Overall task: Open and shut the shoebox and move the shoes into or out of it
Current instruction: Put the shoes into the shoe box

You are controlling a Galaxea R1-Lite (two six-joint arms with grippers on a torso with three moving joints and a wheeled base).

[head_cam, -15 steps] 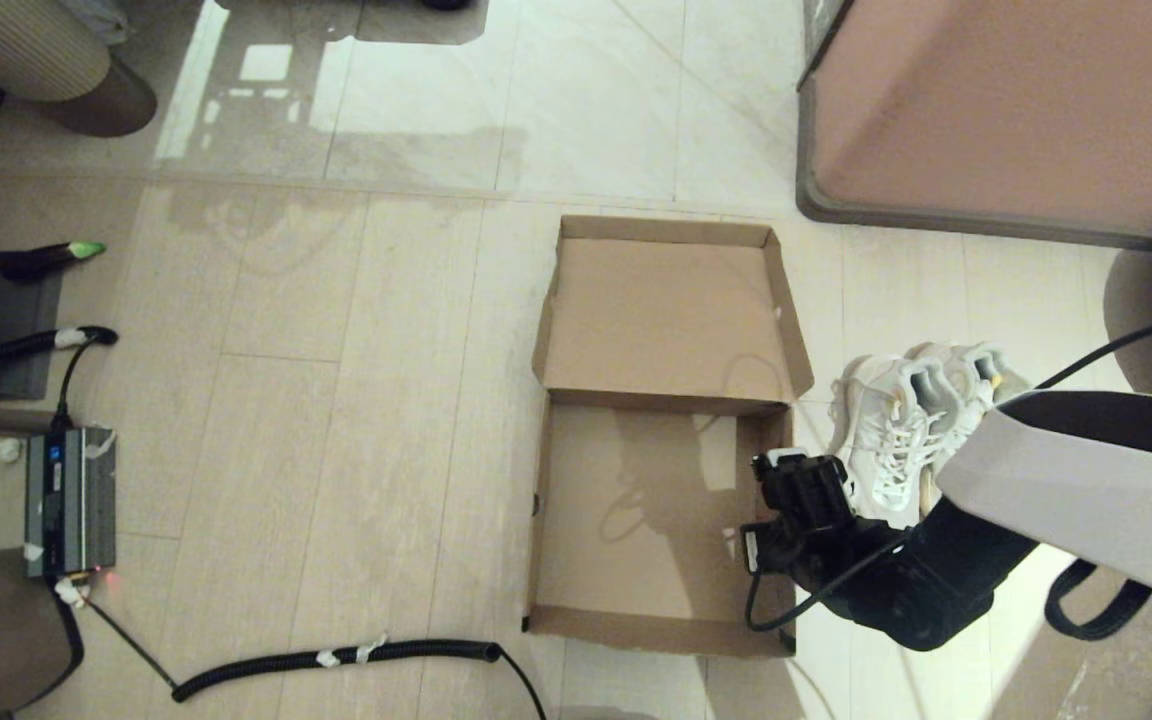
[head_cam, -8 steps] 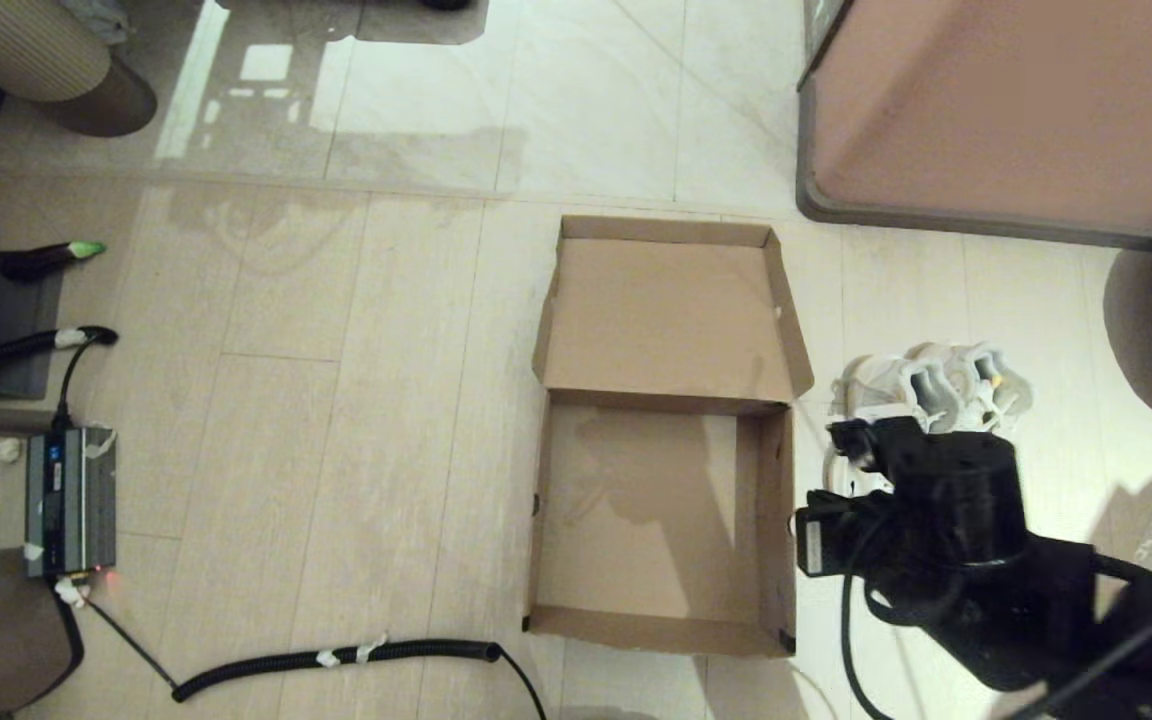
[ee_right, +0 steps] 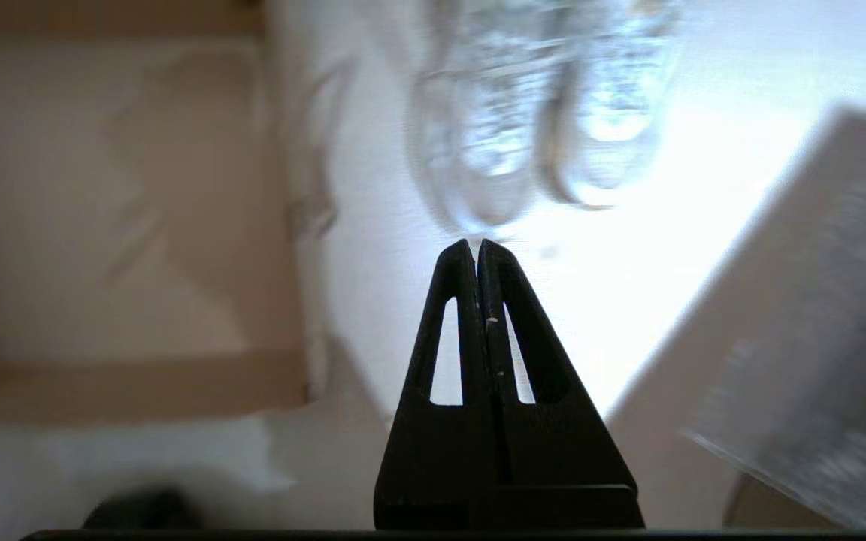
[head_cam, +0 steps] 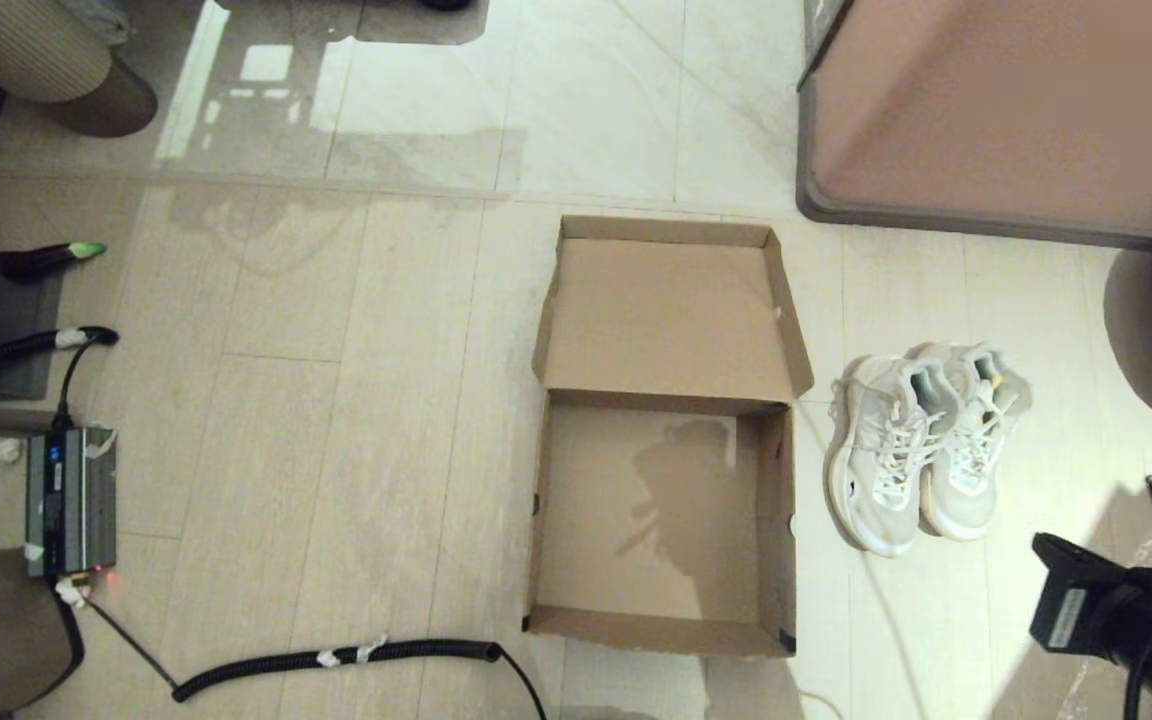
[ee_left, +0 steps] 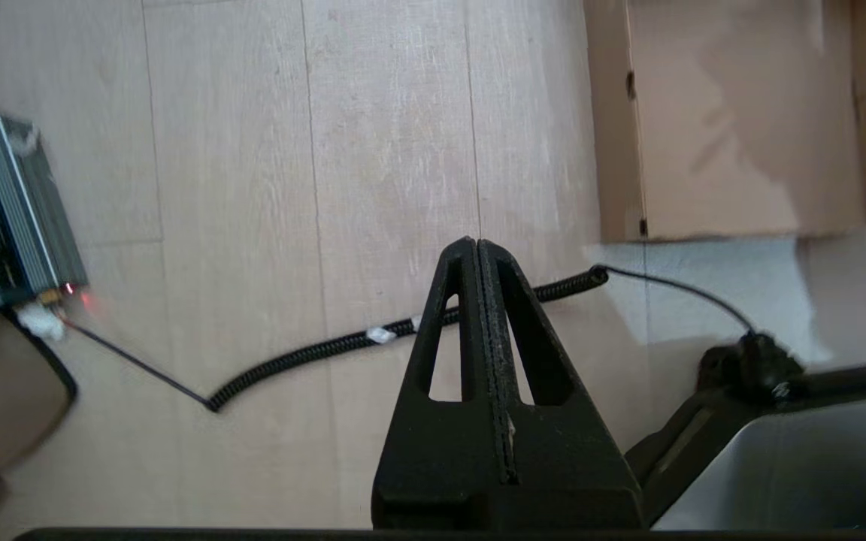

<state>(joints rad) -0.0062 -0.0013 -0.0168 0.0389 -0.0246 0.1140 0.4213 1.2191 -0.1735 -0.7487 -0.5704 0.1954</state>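
Shoebox [head_cam: 663,520] open on the floor [head_cam: 356,400], lid [head_cam: 671,315] flipped flat away from the robot, inside bare. Shoes [head_cam: 921,445] side by side on the floor just right of the box, toes toward the robot, touching each other, apart from the cardboard wall. Right pincer [ee_right: 476,248] pressed fully together, gripping nothing, hanging near the toes; right arm low at the head view's right corner. Left pincer [ee_left: 476,246] likewise closed and empty, above a coiled black cable [ee_left: 403,330] near the box's front left corner.
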